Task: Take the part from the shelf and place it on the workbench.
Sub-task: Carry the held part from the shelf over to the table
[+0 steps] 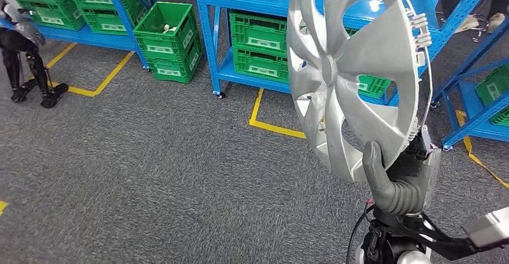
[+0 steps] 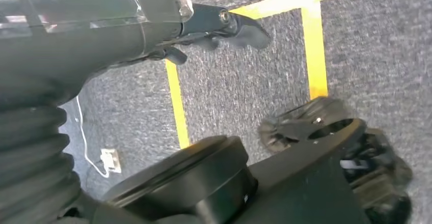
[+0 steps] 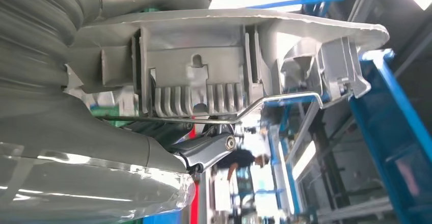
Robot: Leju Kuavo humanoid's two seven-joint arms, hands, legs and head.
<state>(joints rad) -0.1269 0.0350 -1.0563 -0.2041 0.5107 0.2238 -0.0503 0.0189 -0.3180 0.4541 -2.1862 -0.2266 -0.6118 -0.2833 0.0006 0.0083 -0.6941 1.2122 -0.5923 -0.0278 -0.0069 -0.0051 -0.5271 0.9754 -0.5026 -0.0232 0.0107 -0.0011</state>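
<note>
Carrying the hubcap to the bench

Right hand (image 1: 399, 183) grips the hubcap (image 1: 354, 72) at its 6 o'clock rim, upright; left hand (image 2: 224, 25) unclear. Keep it steady while turning.

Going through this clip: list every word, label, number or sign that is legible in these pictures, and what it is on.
No text can be read.
White labels on the green crates under the blue shelf: printing too small and blurred.
Silver wheel cover gripped by the right hand: no lettering visible on its face or on its back.
Yellow floor tape: plain lines, no characters.
</note>
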